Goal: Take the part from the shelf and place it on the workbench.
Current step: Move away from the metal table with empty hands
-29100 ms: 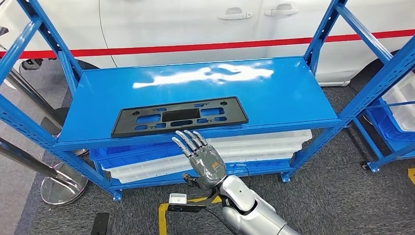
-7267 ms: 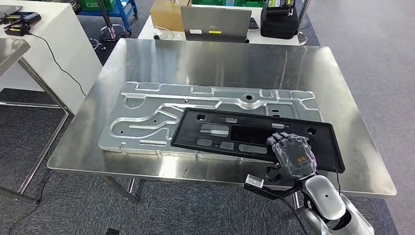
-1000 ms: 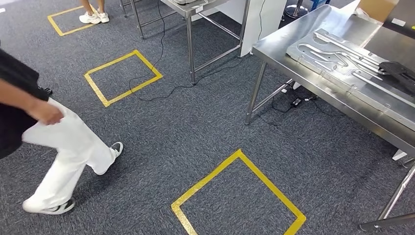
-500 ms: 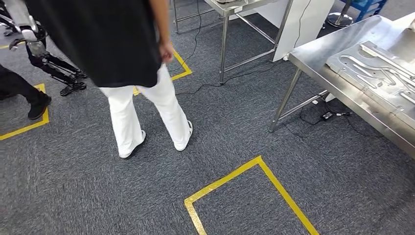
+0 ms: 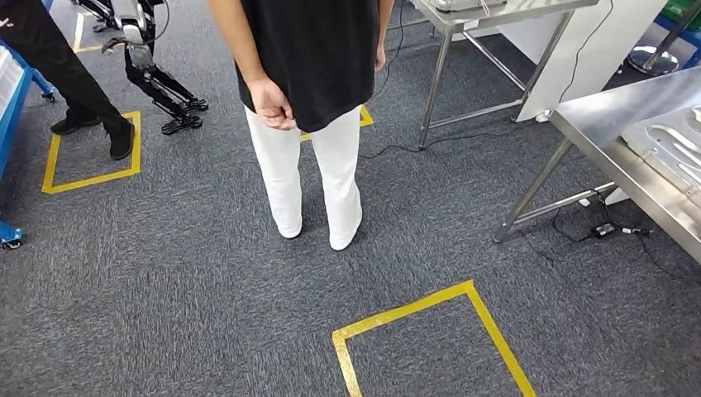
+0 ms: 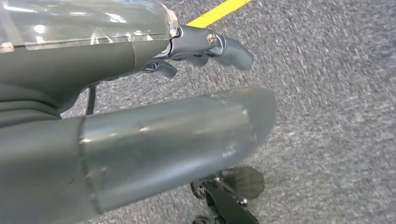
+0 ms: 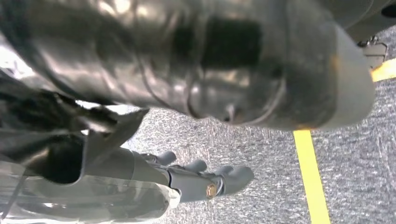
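Left hand: the left hand (image 6: pixel 140 135) hangs beside the body over grey carpet, thick thumb forward, dark fingers (image 6: pixel 219 44) loosely apart, nothing between them.
Right hand: the right hand (image 7: pixel 201 179) hangs the same way, fingers (image 7: pixel 233 177) a little curled but apart, nothing held.
Part: I can't place it here; the workbench (image 5: pixel 616 136) comes in at the right edge of the head view with just its near corner and a ribbed metal plate (image 5: pixel 674 145) lying on it. Both hands being free, my judgement is that the carrying is over or not begun.
Person: a person (image 5: pixel 310 99) in a black top and white trousers stands right in front, close, back turned, one hand (image 5: pixel 271 106) behind the hip.
Risk, person: any step or arm swing forward could strike them; they are not looking this way.
Risk, cable: a cable (image 5: pixel 591 231) and a plug trail on the carpet under the workbench corner, and a foot that way could snag it.
Risk, left side: another person's dark leg (image 5: pixel 74 78) and a second robot's black legs (image 5: pixel 161 87) stand near a blue rack (image 5: pixel 10 91); turning that way is tight.
Floor marks: yellow tape squares (image 5: pixel 430 331) on the carpet.
Writing: none readable, no brand or label.
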`<state>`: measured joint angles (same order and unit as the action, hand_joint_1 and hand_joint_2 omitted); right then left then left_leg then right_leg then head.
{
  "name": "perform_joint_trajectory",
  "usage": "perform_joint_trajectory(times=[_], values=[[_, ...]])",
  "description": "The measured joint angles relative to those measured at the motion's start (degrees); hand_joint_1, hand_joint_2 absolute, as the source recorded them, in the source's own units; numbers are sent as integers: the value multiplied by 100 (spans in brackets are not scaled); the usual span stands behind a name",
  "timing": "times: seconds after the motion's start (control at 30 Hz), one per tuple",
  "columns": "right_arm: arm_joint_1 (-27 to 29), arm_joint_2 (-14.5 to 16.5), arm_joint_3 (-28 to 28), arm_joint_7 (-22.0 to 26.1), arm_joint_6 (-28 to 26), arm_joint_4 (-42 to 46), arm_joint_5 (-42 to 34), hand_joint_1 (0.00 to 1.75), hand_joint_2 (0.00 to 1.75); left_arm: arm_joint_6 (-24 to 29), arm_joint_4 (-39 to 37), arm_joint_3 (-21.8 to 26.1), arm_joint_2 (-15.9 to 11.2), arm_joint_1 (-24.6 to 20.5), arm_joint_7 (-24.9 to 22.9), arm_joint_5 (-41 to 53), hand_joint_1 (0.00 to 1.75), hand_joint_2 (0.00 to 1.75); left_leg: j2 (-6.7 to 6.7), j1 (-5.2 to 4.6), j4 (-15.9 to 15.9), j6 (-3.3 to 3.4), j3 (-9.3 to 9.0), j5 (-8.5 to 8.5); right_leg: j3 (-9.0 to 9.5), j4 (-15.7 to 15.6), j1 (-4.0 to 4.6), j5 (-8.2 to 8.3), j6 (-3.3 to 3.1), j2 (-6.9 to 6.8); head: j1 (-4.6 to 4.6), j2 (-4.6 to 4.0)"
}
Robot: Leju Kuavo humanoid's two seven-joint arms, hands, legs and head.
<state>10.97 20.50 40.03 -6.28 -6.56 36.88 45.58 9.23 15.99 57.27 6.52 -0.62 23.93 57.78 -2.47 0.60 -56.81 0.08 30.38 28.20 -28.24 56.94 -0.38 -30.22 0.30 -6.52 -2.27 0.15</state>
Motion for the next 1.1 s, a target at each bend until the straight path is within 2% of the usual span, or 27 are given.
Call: perform_joint_trajectory(times=[0.03, 0.07, 0.1, 0.13, 0.17, 0.2, 0.23, 0.27, 0.3, 0.37, 0.4, 0.43, 0.47, 0.5, 0.53, 0.6, 0.67, 0.7, 0.73, 0.77, 0.8, 0.87, 0.9, 0.93, 0.97, 1.03, 1.1], values=[[-14, -1, 8, 7, 1, -7, 15, 0, 0, 1, -2, 5, -1, 11, 3, 15, 0, 0, 50, 8, 25, 36, -8, -18, 10, 23, -10, -32, 33, 37, -1, 0], [-23, -1, 24, 22, 3, -15, 28, 0, 0, 1, -4, 10, -2, 14, 4, 30, 0, 0, 101, 18, 50, 77, -17, -45, -22, 125, -20, -122, 55, 146, -1, 0], [-28, -2, 45, 44, 8, -21, 45, 0, 0, 1, -6, 13, -2, 8, 4, 44, 0, 0, 153, 28, 73, 116, -24, -72, -122, 360, -28, -286, 68, 297, -1, 0], [-30, -4, 76, 69, 16, -29, 69, 0, 0, 2, -7, 13, 0, -4, 0, 60, 0, 0, 205, 27, 79, 143, -19, -88, -282, 711, -38, -496, 71, 467, -1, 0], [-34, -7, 115, 92, 25, -39, 96, 0, 0, 7, -8, 13, 1, -18, -5, 77, 0, 0, 264, 19, 77, 162, -5, -96, -484, 1122, -37, -705, 67, 573, -1, 0], [-42, -9, 157, 108, 31, -54, 125, 0, 0, 15, -8, 13, 1, -29, -13, 95, 0, 0, 331, 9, 73, 171, 3, -97, -665, 1482, -36, -838, 63, 617, -1, 0], [-51, -11, 203, 123, 35, -70, 155, 0, 0, 27, -9, 13, 3, -36, -21, 113, 0, 0, 404, -1, 67, 176, 4, -96, -775, 1678, -35, -854, 58, 632, -1, 0], [-60, -13, 251, 139, 36, -86, 185, 0, 0, 43, -9, 13, 4, -40, -26, 127, 0, 0, 485, -6, 56, 175, -1, -91, -788, 1655, -36, -744, 48, 644, -1, 0], [-67, -13, 296, 156, 36, -97, 211, 0, 0, 58, -10, 13, 7, -44, -29, 138, 0, 0, 570, -9, 42, 169, -11, -81, -698, 1409, -36, -530, 33, 673, -1, 0], [-71, -14, 385, 179, 37, -110, 253, 0, 0, 84, -13, 13, 27, -58, -25, 154, 0, 0, 726, -17, -5, 137, -20, -45, -394, 639, -40, -86, -9, 884, -1, 0], [-75, -13, 424, 183, 37, -115, 264, 0, 0, 95, -16, 13, 40, -68, -20, 158, 0, 0, 793, -21, -31, 113, -8, -29, -286, 359, -41, 29, -25, 990, -1, 0], [-83, -11, 459, 187, 37, -119, 274, 0, 0, 106, -19, 13, 52, -76, -15, 161, 0, 0, 849, -19, -49, 82, 14, -19, -235, 214, -36, 62, -39, 1064, -1, 0], [-96, -10, 489, 188, 36, -122, 281, 0, 0, 116, -24, 13, 62, -80, -10, 163, 0, 0, 903, -15, -57, 45, 41, -19, -228, 184, -24, 42, -54, 1073, -1, 0], [-112, -8, 512, 190, 33, -123, 285, 0, 0, 125, -29, 13, 66, -76, -7, 164, 0, 0, 960, -3, -53, 7, 64, -25, -224, 167, -22, 48, -78, 1016, -1, 0], [-125, -5, 532, 190, 31, -124, 288, 0, 0, 132, -34, 13, 71, -69, -2, 166, 0, 0, 949, 6, -68, -24, 79, -14, -209, 139, -26, 60, -112, 952, -1, 0], [-129, 0, 570, 189, 18, -125, 290, 0, 0, 138, -47, 13, 86, -71, 8, 169, 0, 0, 706, 4, -322, -73, 200, 157, -173, 76, -42, 84, -192, 809, 1, 0], [-123, 2, 612, 182, 7, -136, 294, 0, 0, 139, -54, 13, 99, -99, 20, 170, 0, 0, 398, 7, -1011, -114, 540, 525, -160, 57, -24, 78, -242, 642, 1, 0], [-124, 2, 638, 179, 6, -144, 299, 0, 0, 142, -55, 13, 101, -109, 27, 171, 0, 0, 337, 15, -1388, -136, 732, 678, -160, 59, -12, 68, -251, 552, 1, 0], [-128, 2, 666, 176, 7, -153, 306, 0, 0, 146, -56, 13, 102, -110, 33, 174, 0, 0, 305, 22, -1642, -151, 863, 743, -157, 60, -3, 56, -254, 467, 1, 0], [-133, 2, 692, 178, 7, -160, 315, 0, 0, 151, -58, 13, 102, -104, 39, 179, 0, 0, 286, 26, -1677, -159, 883, 689, -149, 61, 2, 43, -251, 390, 1, 0], [-139, 2, 711, 181, 8, -166, 324, 0, 0, 156, -60, 13, 102, -95, 45, 183, 0, 0, 259, 29, -1472, -159, 779, 531, -132, 61, 4, 27, -243, 318, 1, 0], [-150, 3, 734, 191, 9, -172, 337, 0, 0, 164, -62, 13, 102, -91, 56, 190, 0, 0, 73, 15, -654, -124, 346, 148, -79, 61, 13, -13, -209, 190, 1, 0], [-154, 3, 745, 194, 9, -175, 341, 0, 0, 167, -62, 13, 103, -99, 62, 194, 0, 0, -20, -3, -315, -92, 166, 28, -52, 63, 22, -34, -183, 138, 1, 0], [-164, 4, 757, 199, 9, -178, 343, 0, 0, 169, -62, 14, 104, -105, 68, 199, 0, 0, -88, -23, -119, -59, 66, -23, -33, 64, 29, -50, -154, 93, 0, 0], [-178, 5, 769, 202, 9, -181, 344, 0, 0, 172, -62, 16, 104, -106, 72, 203, 0, 0, -95, -45, -65, -27, 51, -17, -17, 61, 32, -58, -124, 54, 0, 0], [-209, 7, 785, 209, 11, -185, 349, 0, 0, 174, -63, 25, 106, -92, 75, 206, 0, 0, 16, -45, -28, 38, 58, -46, 13, 59, 17, -80, -63, -4, 1, 0], [-215, 8, 797, 221, 24, -190, 354, 0, 0, 174, -65, 36, 110, -87, 83, 205, 0, 0, 125, -20, 41, 120, 26, -93, -44, 256, -7, -246, -13, 191, -1, 0]])
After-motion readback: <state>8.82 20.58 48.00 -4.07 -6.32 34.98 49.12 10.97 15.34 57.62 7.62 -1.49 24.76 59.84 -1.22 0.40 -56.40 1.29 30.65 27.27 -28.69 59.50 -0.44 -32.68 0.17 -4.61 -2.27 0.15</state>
